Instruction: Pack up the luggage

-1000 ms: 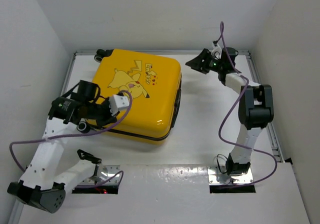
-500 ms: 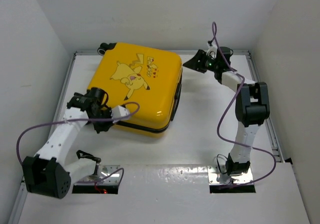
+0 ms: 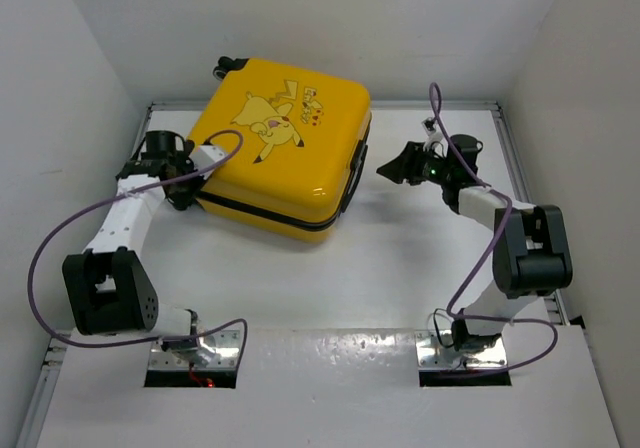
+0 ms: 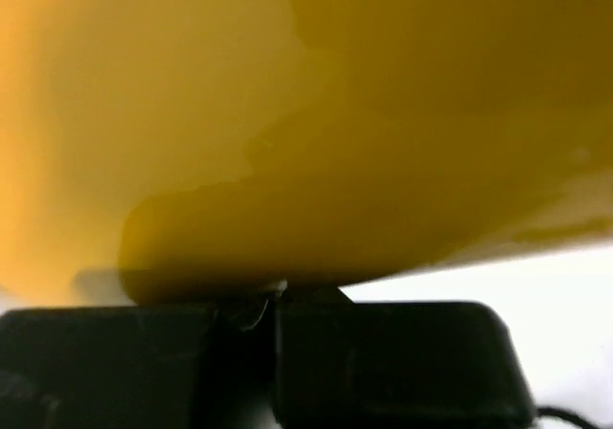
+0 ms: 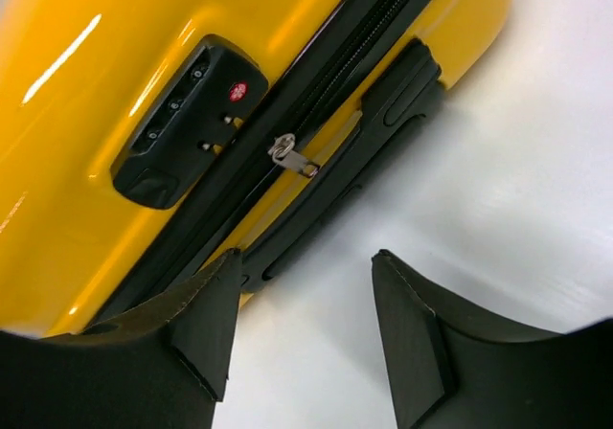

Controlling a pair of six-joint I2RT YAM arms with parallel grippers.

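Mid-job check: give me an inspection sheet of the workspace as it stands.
Surface: white table.
Job's things: yellow luggage closed, print side up, toward the back, just left of centre; zipper pull beside the combination lock.
Clutter: nothing seen.
Grippers: left gripper shut, against the shell's left edge; right gripper open, facing the lock side, apart from it.
Cables: purple cables run along both arms; the left one loops over the lid.
Surroundings: white walls.

White table [image 3: 400, 268], plain white walls [image 3: 300, 28] on three sides
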